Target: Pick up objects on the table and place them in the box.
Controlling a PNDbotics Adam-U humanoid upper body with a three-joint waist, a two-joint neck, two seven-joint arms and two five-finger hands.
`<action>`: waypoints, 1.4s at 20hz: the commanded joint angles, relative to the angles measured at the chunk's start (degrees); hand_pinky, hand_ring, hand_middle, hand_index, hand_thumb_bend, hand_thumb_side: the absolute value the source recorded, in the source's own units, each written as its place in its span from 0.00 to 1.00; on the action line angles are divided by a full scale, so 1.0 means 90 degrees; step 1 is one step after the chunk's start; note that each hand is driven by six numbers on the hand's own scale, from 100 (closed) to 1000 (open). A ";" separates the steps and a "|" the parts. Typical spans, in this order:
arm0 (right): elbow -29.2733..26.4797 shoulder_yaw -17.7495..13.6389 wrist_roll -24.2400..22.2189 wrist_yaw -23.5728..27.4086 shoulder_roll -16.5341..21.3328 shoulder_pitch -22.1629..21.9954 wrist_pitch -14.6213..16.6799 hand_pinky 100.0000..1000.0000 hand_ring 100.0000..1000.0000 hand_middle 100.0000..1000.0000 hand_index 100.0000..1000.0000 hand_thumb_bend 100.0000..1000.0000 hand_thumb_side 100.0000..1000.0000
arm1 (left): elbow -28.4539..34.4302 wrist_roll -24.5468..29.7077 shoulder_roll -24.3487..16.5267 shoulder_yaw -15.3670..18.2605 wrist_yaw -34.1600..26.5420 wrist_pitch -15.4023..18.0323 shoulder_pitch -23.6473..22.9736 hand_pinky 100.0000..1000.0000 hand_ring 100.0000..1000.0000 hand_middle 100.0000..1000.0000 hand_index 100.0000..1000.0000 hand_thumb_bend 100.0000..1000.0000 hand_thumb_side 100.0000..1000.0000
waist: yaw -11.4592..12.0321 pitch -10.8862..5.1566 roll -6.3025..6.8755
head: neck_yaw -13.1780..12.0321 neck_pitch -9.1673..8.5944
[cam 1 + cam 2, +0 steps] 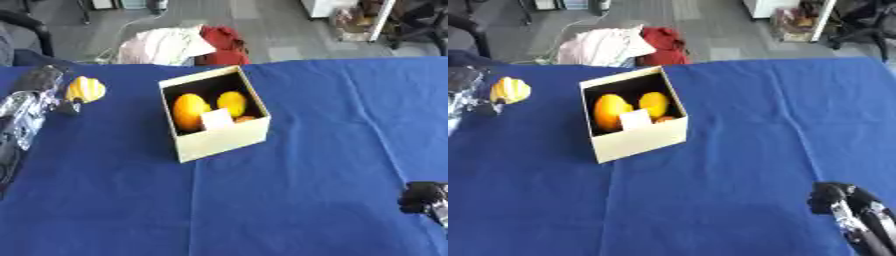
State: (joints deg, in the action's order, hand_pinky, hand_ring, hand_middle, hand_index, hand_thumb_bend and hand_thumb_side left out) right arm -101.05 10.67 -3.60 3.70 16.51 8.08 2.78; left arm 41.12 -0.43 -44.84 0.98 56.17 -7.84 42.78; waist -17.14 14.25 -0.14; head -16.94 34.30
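Note:
An open cream cardboard box [219, 137] stands in the middle of the blue table. Inside it lie two orange-yellow fruits [190, 111], a small orange thing and a white card. A yellow, ridged croissant [85, 89] sits at the far left of the table. My left hand [41, 80] is right beside that croissant on its left, touching or nearly touching it; how the hand stands on it is hidden. My right hand [830, 197] hovers at the lower right with its fingers curled and nothing in it.
The blue cloth [315, 150] covers the whole table. Beyond the far edge, white and red fabric [175, 44] is piled on the floor, and chair legs show at the upper right.

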 commanded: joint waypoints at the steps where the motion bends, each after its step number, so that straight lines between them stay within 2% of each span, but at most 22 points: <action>1: -0.0072 -0.0010 0.0017 0.0072 0.0186 0.0057 -0.0040 0.60 0.59 0.54 0.66 0.00 0.61 | -0.0062 -0.0096 -0.0314 0.0083 -0.0045 -0.0038 0.0031 0.72 0.62 0.68 0.86 0.18 0.13 | -0.0022 0.0014 -0.0093 | -0.0273 -0.0160; 4: -0.0068 -0.0001 0.0014 0.0095 0.0195 0.0071 -0.0050 0.60 0.59 0.54 0.66 0.00 0.62 | -0.0134 -0.0100 -0.0296 0.0076 -0.0066 -0.0037 0.0005 0.72 0.60 0.65 0.83 0.19 0.13 | -0.0032 0.0036 -0.0120 | -0.0406 -0.0171; 8: -0.0065 0.0016 0.0000 0.0123 0.0207 0.0077 -0.0064 0.60 0.59 0.55 0.66 0.00 0.64 | -0.0170 -0.0177 -0.0289 0.0080 -0.0024 -0.0080 0.0001 0.70 0.55 0.58 0.78 0.19 0.12 | -0.0027 0.0059 -0.0138 | -0.0405 -0.0153; 15: -0.0066 0.0023 -0.0011 0.0142 0.0215 0.0074 -0.0076 0.60 0.60 0.55 0.66 0.00 0.65 | -0.0126 -0.0420 -0.0305 0.0086 -0.0032 -0.0145 0.0041 0.68 0.53 0.56 0.77 0.18 0.11 | -0.0040 0.0071 -0.0128 | -0.0403 -0.0137; 23: -0.0073 -0.0007 0.0003 0.0118 0.0233 0.0035 -0.0068 0.60 0.60 0.55 0.66 0.00 0.66 | 0.0241 -0.0393 -0.0620 0.0084 -0.0084 -0.0048 0.0181 0.72 0.59 0.64 0.85 0.22 0.10 | -0.0042 0.0049 -0.0057 | -0.0415 -0.0086; 28: -0.0068 0.0002 -0.0005 0.0122 0.0242 0.0054 -0.0074 0.60 0.60 0.55 0.66 0.00 0.68 | 0.0330 -0.0153 -0.0660 0.0099 -0.0187 0.0038 0.0201 0.75 0.66 0.72 0.88 0.17 0.12 | -0.0082 0.0085 -0.0061 | -0.0451 -0.0146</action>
State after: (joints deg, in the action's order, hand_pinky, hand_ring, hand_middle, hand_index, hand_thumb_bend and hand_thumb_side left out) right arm -101.03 10.99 -3.72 4.58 17.33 8.09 2.21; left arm 42.96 -2.37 -48.18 1.32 55.01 -7.68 43.51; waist -17.80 15.02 -0.50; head -20.77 33.65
